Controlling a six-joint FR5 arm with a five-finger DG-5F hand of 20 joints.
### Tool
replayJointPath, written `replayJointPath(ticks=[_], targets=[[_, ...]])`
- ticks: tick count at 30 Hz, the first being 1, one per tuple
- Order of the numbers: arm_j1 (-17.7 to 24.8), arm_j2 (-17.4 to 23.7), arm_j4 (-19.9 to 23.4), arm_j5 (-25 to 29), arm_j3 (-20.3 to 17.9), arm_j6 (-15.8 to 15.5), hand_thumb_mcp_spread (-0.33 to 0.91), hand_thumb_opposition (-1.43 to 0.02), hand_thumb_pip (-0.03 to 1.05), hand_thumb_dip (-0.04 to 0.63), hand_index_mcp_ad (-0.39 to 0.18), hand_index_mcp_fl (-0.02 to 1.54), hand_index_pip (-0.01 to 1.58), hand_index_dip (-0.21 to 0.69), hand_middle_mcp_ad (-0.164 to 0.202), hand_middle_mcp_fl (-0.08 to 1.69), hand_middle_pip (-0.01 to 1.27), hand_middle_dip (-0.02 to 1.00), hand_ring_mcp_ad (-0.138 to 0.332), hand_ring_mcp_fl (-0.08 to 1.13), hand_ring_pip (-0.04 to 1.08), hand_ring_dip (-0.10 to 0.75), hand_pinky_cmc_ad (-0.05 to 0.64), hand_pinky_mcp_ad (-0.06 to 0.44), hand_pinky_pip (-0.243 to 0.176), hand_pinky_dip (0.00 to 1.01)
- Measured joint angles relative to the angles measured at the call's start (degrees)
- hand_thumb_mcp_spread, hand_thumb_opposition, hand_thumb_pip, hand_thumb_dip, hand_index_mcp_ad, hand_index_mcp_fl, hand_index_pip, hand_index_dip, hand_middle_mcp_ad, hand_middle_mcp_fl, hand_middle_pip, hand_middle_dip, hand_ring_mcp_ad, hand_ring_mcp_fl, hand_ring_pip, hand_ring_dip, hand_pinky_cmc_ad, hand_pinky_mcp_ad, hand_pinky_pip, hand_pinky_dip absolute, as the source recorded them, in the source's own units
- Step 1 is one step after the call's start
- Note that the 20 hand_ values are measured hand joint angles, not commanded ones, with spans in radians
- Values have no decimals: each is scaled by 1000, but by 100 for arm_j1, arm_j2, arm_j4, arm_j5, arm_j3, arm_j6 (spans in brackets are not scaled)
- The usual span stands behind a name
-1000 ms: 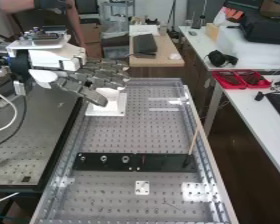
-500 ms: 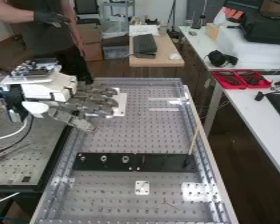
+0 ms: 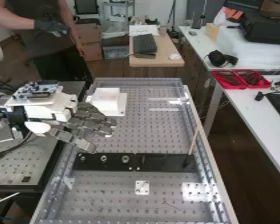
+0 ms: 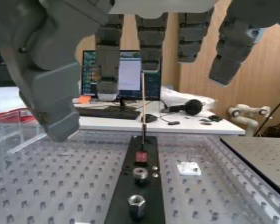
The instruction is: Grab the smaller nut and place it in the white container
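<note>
The smaller nut (image 3: pixel 82 158) stands on a flat black bar (image 3: pixel 165 162) in the high view, at the bar's left end, close to the left edge of a perforated metal desk (image 3: pixel 101 197) and nearer its near edge than its far one. Just beside it on the bar stands the larger nut (image 3: pixel 104 158), and beyond that, towards the right edge, the bearing (image 3: pixel 125 159).

The robot's hand (image 3: pixel 87 121) is above the left edge of the desk, between the bar and the white container (image 3: pixel 109 101). Its fingers are wide apart and nearly straight, with nothing held. The white container sits near the far left corner of the desk.

A thin wooden stick (image 3: pixel 194 138) stands at the bar's right end, near the right edge. Between the bar and the near edge lies a small white plate (image 3: pixel 142 188) with holes.

Past the right edge is a white table (image 3: pixel 247 117) with red trays (image 3: pixel 239 80) and black headphones (image 3: pixel 221 59). The wrist view also shows a monitor (image 4: pixel 129 72) and a keyboard (image 4: pixel 111 112) on it.
</note>
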Motion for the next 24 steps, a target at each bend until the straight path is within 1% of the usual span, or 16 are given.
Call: replayJointPath(ticks=[2, 5, 6, 9, 11, 12, 13, 14, 15, 16, 18, 19, 20, 21, 23, 24], targets=[[-65, -91, 54, -89, -5, -73, 360, -787, 635, 173, -178, 94, 915, 16, 68, 56, 145, 190, 176, 0, 99, 37, 447, 342, -106, 398], [-128, -197, 122, -156, -9, -126, 354, -787, 635, 188, -182, 72, 997, 16, 70, 54, 143, 192, 176, 0, 101, 37, 443, 342, -106, 403], [-147, -230, 144, -173, -11, -141, 360, -796, 639, 188, -176, 68, 1021, 16, 70, 54, 143, 192, 178, 0, 99, 37, 447, 342, -106, 400], [-196, -331, 240, -219, -24, -172, 356, -801, 646, 194, -188, 72, 1108, 16, 72, 54, 141, 192, 182, 0, 98, 37, 443, 330, -105, 389], [-222, -395, 348, -247, -49, -194, 354, -806, 646, 204, -190, 45, 1159, 28, 72, 56, 145, 197, 178, 0, 96, 37, 443, 326, -105, 358], [-225, -406, 369, -250, -55, -195, 353, -806, 646, 206, -190, 37, 1185, 19, 72, 56, 145, 197, 176, 0, 93, 37, 447, 328, -108, 361], [-233, -435, 424, -256, -73, -196, 370, -817, 646, 206, -190, 38, 1222, 37, 68, 52, 145, 197, 168, 0, 91, 37, 443, 328, -108, 356], [-239, -461, 475, -257, -94, -196, 375, -819, 675, 206, -201, 37, 1269, 37, 66, 52, 145, 197, 162, 0, 91, 37, 445, 328, -105, 356], [-240, -469, 497, -257, -102, -195, 374, -819, 709, 206, -204, 35, 1314, 52, 72, 56, 145, 197, 164, 0, 91, 37, 429, 328, -105, 354], [-239, -482, 551, -253, -120, -184, 387, -822, 717, 206, -206, 37, 1332, 54, 72, 56, 145, 197, 164, 0, 91, 37, 433, 328, -105, 344], [-238, -499, 621, -243, -150, -169, 396, -836, 717, 222, -208, 37, 1381, 75, 72, 52, 145, 197, 157, 0, 91, 37, 412, 318, -108, 328], [-236, -519, 690, -240, -179, -162, 401, -834, 717, 230, -209, 38, 1393, 80, 68, 52, 145, 197, 150, 0, 91, 37, 415, 309, -105, 330], [-236, -540, 736, -240, -198, -155, 403, -848, 716, 237, -209, 35, 1421, 94, 66, 52, 145, 197, 143, 0, 91, 37, 412, 312, -105, 318], [-236, -543, 741, -240, -201, -155, 405, -848, 716, 237, -211, 35, 1436, 108, 66, 52, 145, 197, 143, 0, 91, 37, 398, 311, -105, 314], [-238, -585, 779, -244, -226, -159, 417, -848, 716, 237, -213, 37, 1482, 126, 66, 56, 145, 199, 143, 0, 91, 37, 394, 302, -105, 307], [-239, -594, 785, -244, -229, -159, 417, -852, 716, 237, -213, 38, 1475, 127, 66, 52, 145, 199, 143, 0, 91, 37, 394, 302, -108, 298]])
